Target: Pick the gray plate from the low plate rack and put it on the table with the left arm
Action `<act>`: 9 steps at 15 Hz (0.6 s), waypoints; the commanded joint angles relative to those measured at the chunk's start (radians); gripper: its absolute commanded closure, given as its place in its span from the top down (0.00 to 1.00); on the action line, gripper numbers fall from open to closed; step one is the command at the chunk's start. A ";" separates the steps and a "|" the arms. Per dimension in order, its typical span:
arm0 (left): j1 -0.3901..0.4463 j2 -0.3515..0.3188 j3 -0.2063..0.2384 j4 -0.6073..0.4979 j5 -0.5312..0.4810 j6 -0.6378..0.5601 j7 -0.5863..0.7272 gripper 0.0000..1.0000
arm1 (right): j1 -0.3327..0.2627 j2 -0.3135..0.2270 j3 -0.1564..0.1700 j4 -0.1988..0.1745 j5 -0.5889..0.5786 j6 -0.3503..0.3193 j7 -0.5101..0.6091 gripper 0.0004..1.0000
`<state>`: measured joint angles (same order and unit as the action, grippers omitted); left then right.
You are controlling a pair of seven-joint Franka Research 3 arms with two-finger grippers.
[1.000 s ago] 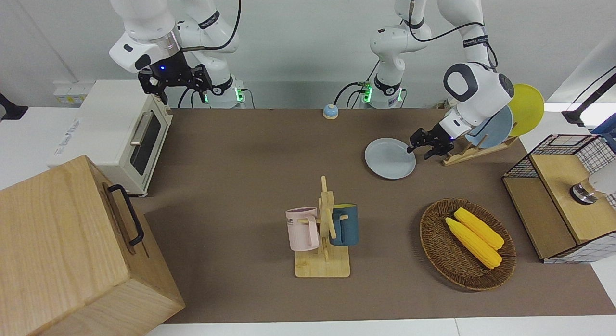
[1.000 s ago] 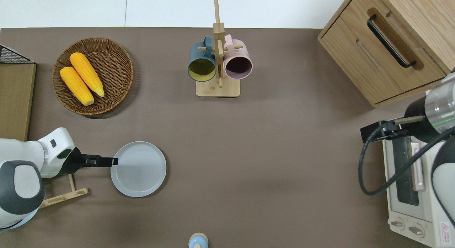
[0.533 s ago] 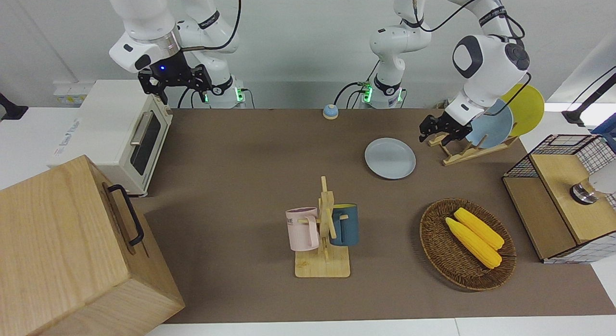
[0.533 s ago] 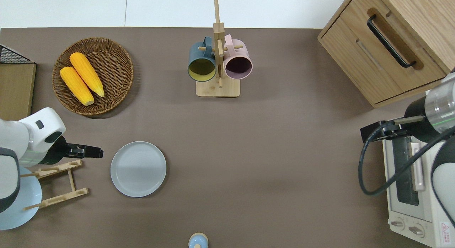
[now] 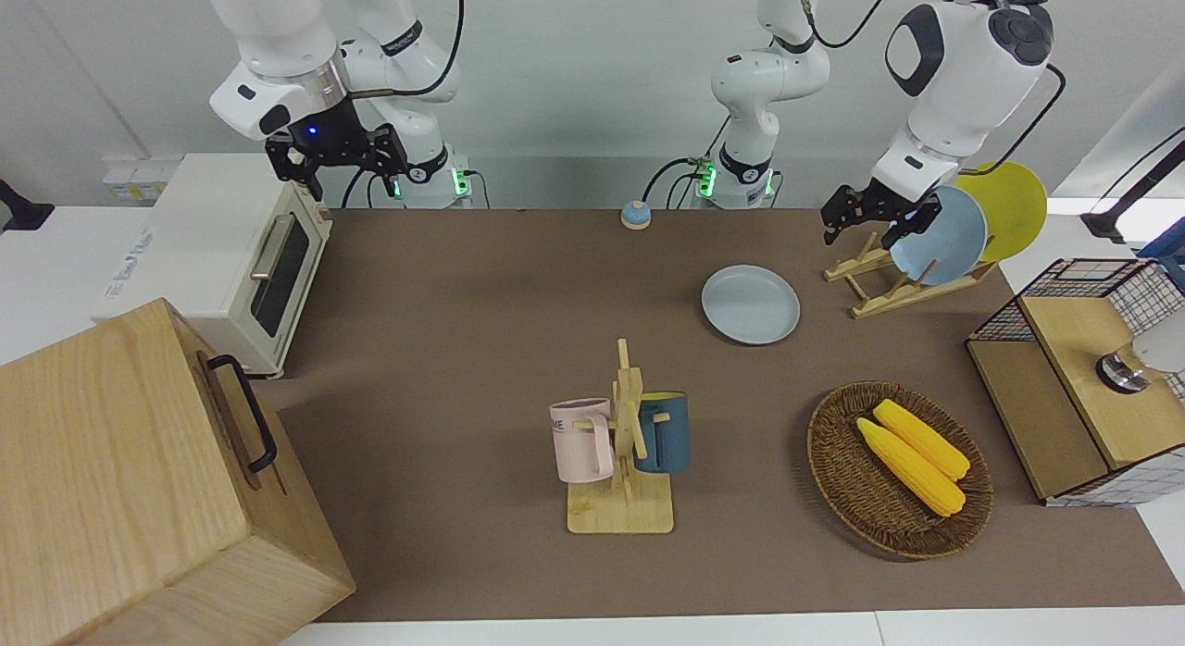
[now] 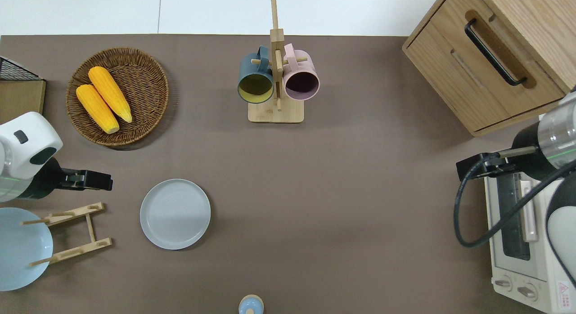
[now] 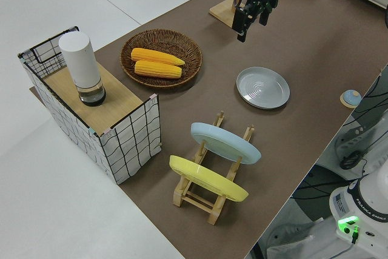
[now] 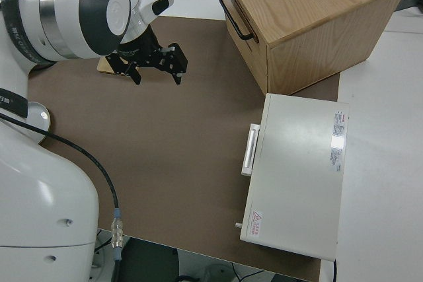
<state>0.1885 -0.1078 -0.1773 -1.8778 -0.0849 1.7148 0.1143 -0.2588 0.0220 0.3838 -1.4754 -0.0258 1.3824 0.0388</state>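
The gray plate (image 5: 750,304) lies flat on the brown table (image 5: 481,350), beside the low plate rack (image 5: 879,285); it also shows in the overhead view (image 6: 175,213) and the left side view (image 7: 262,87). The rack (image 6: 72,233) holds a sky-blue plate (image 5: 940,234) and a yellow plate (image 5: 1009,206). My left gripper (image 5: 866,231) is open and empty, up in the air. In the overhead view it (image 6: 109,184) is over bare table between the rack and the wicker basket (image 6: 118,96). My right gripper (image 5: 338,155) is parked and open.
The wicker basket (image 5: 898,470) holds two corn cobs. A mug tree (image 5: 622,442) with two mugs stands mid-table. A wire-frame box (image 5: 1083,378) is at the left arm's end. A toaster oven (image 5: 222,257) and wooden cabinet (image 5: 139,479) are at the right arm's end. A small blue bell (image 5: 635,215) sits near the robots.
My left gripper was low at the gray plate's edge; it has risen and drawn away toward the left arm's end. The plate stays flat on the table. The right arm has not moved.
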 commanded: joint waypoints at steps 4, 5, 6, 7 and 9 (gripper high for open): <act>0.003 0.022 -0.027 0.158 0.073 -0.110 -0.030 0.99 | -0.023 -0.002 0.020 0.007 -0.006 -0.011 0.012 0.98; 0.003 0.022 -0.027 0.173 0.073 -0.119 -0.030 0.99 | -0.023 -0.002 0.020 0.007 -0.006 -0.011 0.012 0.98; 0.005 0.022 -0.027 0.190 0.071 -0.138 -0.030 0.99 | -0.023 -0.002 0.021 0.007 -0.006 -0.011 0.012 0.98; 0.005 0.023 -0.027 0.201 0.071 -0.156 -0.031 0.99 | -0.023 -0.002 0.021 0.007 -0.006 -0.011 0.012 0.98; 0.003 0.023 -0.028 0.201 0.071 -0.158 -0.047 0.99 | -0.023 -0.002 0.021 0.007 -0.005 -0.011 0.012 0.98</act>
<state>0.1903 -0.1052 -0.1969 -1.7180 -0.0371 1.5959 0.1011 -0.2588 0.0220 0.3838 -1.4754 -0.0258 1.3824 0.0388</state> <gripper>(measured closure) 0.004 0.013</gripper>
